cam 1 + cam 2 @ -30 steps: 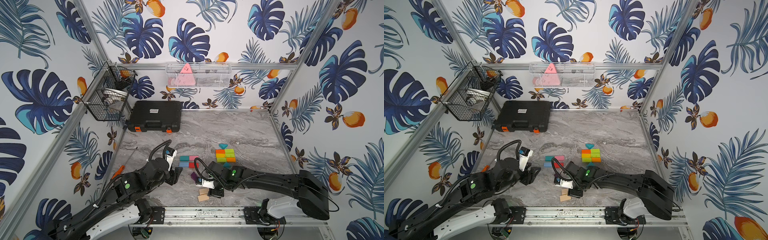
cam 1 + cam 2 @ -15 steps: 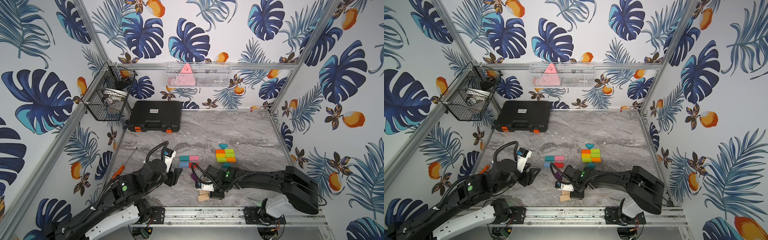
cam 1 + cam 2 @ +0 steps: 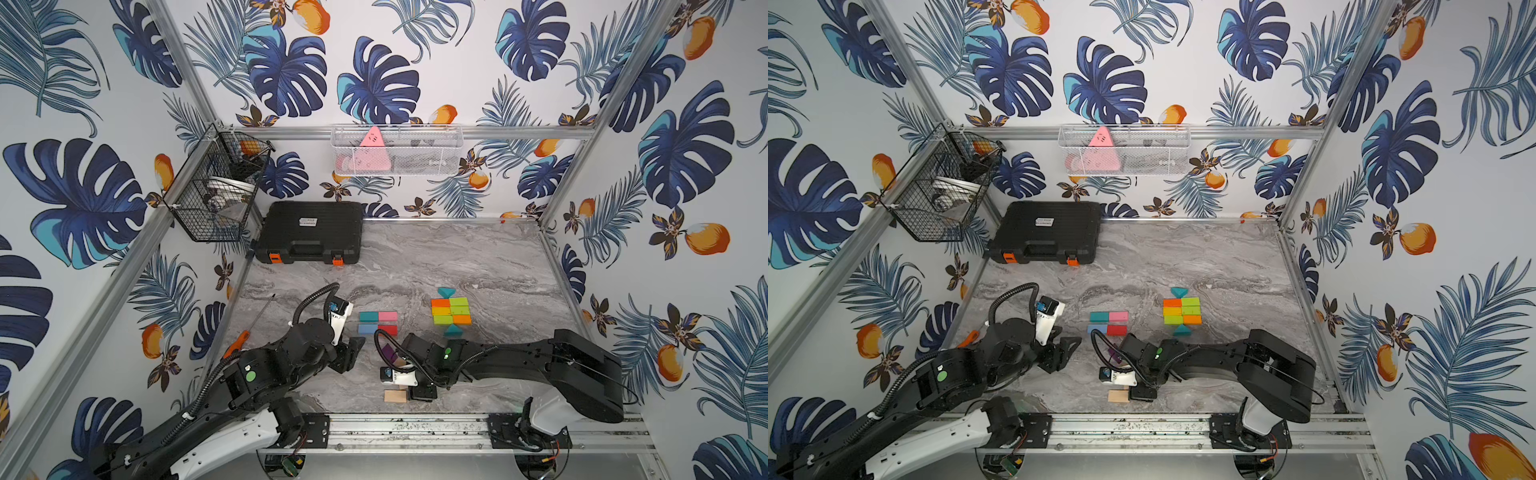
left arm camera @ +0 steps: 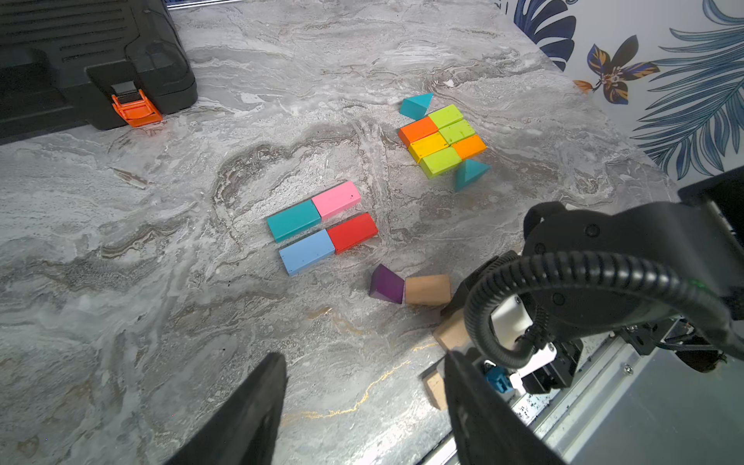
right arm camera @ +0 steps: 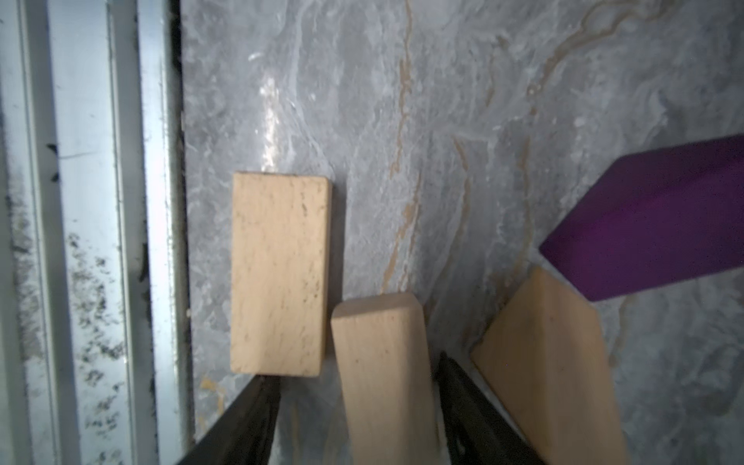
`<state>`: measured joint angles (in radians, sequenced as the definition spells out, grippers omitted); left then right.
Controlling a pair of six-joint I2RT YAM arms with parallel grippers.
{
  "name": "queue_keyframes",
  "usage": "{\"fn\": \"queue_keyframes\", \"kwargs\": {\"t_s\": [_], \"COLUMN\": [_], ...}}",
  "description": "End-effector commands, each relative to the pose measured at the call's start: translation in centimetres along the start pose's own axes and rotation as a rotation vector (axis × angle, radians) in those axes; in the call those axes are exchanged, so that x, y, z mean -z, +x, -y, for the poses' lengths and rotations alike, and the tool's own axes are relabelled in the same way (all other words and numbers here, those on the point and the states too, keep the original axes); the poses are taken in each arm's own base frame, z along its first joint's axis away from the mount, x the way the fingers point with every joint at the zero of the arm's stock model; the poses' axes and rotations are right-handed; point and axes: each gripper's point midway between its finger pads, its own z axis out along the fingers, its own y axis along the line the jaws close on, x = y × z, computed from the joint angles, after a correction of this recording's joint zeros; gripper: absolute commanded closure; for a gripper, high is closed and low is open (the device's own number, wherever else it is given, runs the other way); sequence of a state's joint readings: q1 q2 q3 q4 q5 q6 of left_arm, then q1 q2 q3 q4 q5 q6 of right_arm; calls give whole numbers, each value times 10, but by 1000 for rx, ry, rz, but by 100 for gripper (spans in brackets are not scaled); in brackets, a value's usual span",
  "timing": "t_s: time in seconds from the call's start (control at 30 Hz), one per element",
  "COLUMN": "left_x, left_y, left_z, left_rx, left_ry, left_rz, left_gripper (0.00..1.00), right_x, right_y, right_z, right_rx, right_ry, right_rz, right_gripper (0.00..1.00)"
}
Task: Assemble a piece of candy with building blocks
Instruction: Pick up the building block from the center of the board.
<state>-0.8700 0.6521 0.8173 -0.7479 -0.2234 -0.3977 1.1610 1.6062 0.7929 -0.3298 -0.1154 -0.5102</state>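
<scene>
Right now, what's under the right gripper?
The right gripper straddles a plain wood block, jaws open; a flat wood rectangle lies just beside. In both top views the gripper covers the straddled block.

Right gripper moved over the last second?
Yes. In a top view the right gripper has shifted slightly toward the front rail and to the left, judged against the purple block, which lies where it did.

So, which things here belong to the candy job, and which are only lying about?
For the job: green, yellow and orange blocks; teal triangles; teal, pink, blue and red blocks; purple block; plain wood blocks.
Lying about: black case; screwdriver; wire baskets.
</scene>
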Motion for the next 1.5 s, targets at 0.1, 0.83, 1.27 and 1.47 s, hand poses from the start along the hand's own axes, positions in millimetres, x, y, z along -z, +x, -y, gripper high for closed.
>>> {"fn": "queue_keyframes", "kwargs": {"t_s": [0.1, 0.83, 1.27, 1.47], "left_x": [1, 16, 35, 38], "left_y": [-6, -14, -21, -22], "left_z": [-1, -9, -16, -18], "left_rx": [2, 27, 65, 67], "left_ry": [-8, -20, -14, -18], "left_rz": [30, 102, 190, 199], "left_gripper": [33, 30, 29, 29], "right_x": [-3, 34, 69, 66], "right_y": [20, -10, -46, -72], "right_z": [-7, 3, 38, 64], "right_rx": [17, 0, -78, -134], "right_ry": [-19, 78, 73, 32], "right_rz": [-74, 151, 314, 347], "right_gripper": [43, 74, 76, 78]}}
